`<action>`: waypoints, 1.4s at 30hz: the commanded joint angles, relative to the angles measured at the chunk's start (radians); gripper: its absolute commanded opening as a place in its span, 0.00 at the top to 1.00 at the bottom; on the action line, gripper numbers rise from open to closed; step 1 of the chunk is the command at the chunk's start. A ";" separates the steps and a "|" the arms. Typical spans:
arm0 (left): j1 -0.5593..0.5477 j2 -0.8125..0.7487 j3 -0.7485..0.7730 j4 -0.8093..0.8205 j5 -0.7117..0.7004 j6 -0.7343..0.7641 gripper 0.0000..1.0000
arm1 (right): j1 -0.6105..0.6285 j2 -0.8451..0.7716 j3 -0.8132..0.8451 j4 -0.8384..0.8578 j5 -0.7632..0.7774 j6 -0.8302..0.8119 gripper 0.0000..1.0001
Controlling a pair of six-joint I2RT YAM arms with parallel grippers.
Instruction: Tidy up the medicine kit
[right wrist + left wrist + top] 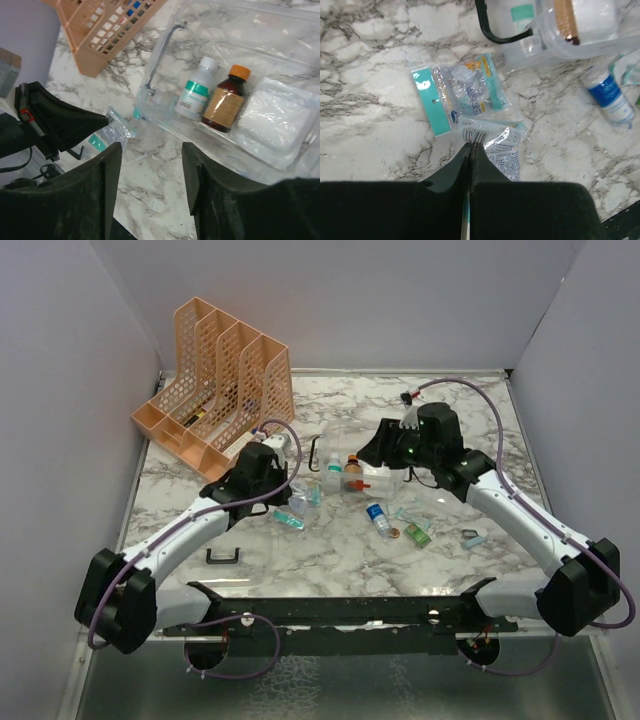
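left end effector [470, 148] pinching sachet [501, 149]; right end effector [151, 150] spread near medicine kit [260, 40]; orange rack [220, 360] behind

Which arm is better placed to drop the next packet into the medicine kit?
Left. Its claw is shut on the barcoded packet right beside the medicine kit, so it likely only needs to lift across. The right claw hangs open and empty above the kit.

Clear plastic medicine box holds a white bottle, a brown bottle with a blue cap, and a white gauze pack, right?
Not quite: the brown bottle in the clear plastic medicine box has an orange cap, not blue. Right wrist view shows it.
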 commanded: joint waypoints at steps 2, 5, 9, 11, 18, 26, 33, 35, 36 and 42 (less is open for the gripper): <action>-0.002 -0.194 -0.006 0.031 -0.068 -0.040 1.00 | 0.005 -0.054 -0.065 0.228 -0.187 0.032 0.44; -0.002 -0.287 0.011 0.066 -0.100 -0.080 1.00 | 0.013 -0.055 -0.090 0.313 -0.230 0.074 0.42; -0.001 -0.332 0.103 0.089 -0.130 -0.122 1.00 | 0.039 -0.035 -0.102 0.430 -0.282 0.126 0.41; 0.000 -0.324 0.159 0.086 -0.137 -0.145 1.00 | 0.063 -0.014 -0.094 0.482 -0.298 0.149 0.41; -0.001 -0.298 0.271 0.109 -0.116 -0.229 1.00 | 0.142 0.083 -0.045 0.664 -0.309 0.238 0.41; 0.000 -0.293 0.266 0.137 -0.100 -0.257 1.00 | 0.150 0.129 0.008 0.771 -0.321 0.279 0.42; 0.000 -0.293 0.257 0.159 -0.083 -0.268 1.00 | 0.150 0.149 0.010 0.803 -0.305 0.321 0.43; 0.000 -0.292 0.258 0.163 -0.079 -0.271 1.00 | 0.150 0.165 0.027 0.801 -0.307 0.339 0.45; 0.000 -0.293 0.258 0.165 -0.078 -0.272 1.00 | 0.150 0.169 0.032 0.799 -0.302 0.344 0.45; 0.000 -0.287 0.257 0.169 -0.073 -0.276 1.00 | 0.150 0.178 0.038 0.800 -0.280 0.359 0.54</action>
